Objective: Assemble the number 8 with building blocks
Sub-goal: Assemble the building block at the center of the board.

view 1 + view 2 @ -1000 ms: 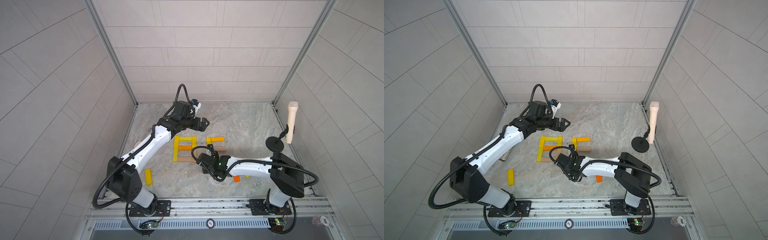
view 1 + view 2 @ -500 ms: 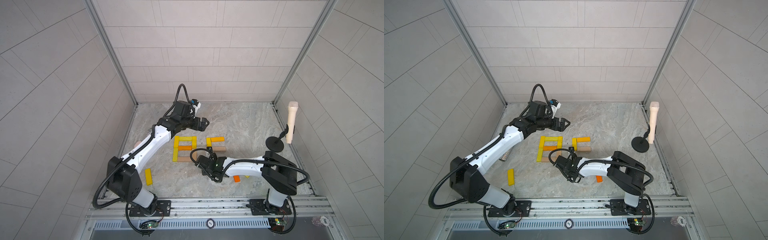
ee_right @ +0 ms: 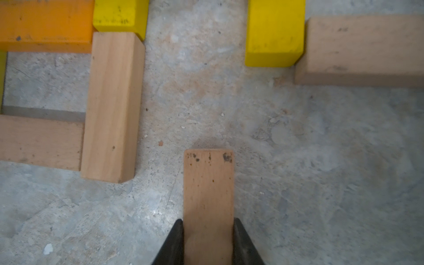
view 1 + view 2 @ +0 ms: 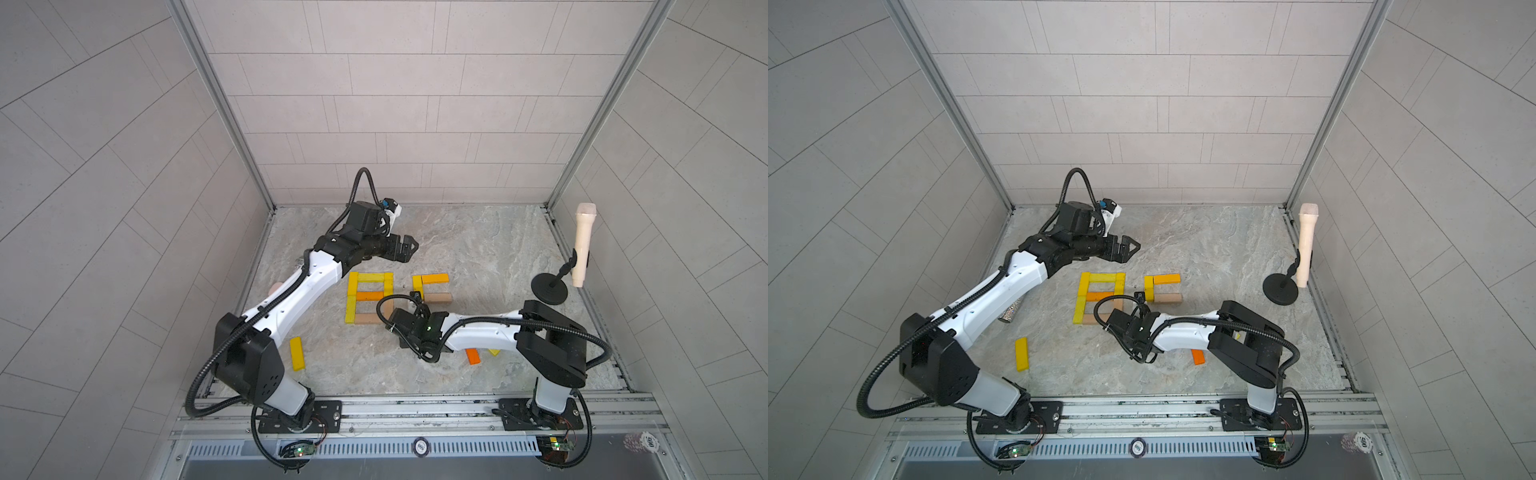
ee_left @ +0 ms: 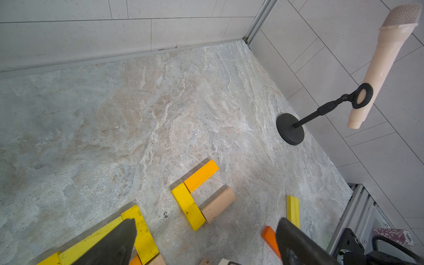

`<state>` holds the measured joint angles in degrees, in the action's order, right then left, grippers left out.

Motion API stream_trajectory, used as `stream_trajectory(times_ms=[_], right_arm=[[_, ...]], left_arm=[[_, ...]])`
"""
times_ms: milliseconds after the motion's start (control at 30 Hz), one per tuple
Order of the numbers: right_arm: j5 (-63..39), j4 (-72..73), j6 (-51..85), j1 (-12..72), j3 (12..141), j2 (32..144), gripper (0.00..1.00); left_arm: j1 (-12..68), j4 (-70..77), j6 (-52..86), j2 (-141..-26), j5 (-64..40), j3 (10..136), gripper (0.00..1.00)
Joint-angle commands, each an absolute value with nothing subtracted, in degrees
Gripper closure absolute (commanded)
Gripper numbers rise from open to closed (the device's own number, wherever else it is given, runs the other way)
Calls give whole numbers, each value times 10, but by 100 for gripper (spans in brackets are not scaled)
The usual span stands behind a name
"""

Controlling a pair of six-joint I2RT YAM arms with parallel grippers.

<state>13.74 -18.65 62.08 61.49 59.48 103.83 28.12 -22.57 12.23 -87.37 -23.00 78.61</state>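
Tan block (image 3: 208,183) clamped in right end effector (image 3: 208,219), protruding forward; left end effector (image 5: 207,220) spread wide.

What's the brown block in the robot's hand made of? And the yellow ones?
The tan block looks like bare, unpainted wood: faint grain lines and dark scuffs show. The yellow blocks are probably wood too, under matte yellow paint with small scuff marks.

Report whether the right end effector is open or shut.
The right end effector is shut on a tan block: in its wrist view, both fingers press the block's sides.
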Motion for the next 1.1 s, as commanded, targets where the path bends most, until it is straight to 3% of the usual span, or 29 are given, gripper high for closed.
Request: stream_trajectory(times_ms=[0,1067], right_arm=[[141,-215,628,602,602,1058,70],[69,-247,557,516,652,1077,63]], left_arm=[[279,-215,125,-856,-234,789,0],[277,-211,130,-851,-240,788,0]])
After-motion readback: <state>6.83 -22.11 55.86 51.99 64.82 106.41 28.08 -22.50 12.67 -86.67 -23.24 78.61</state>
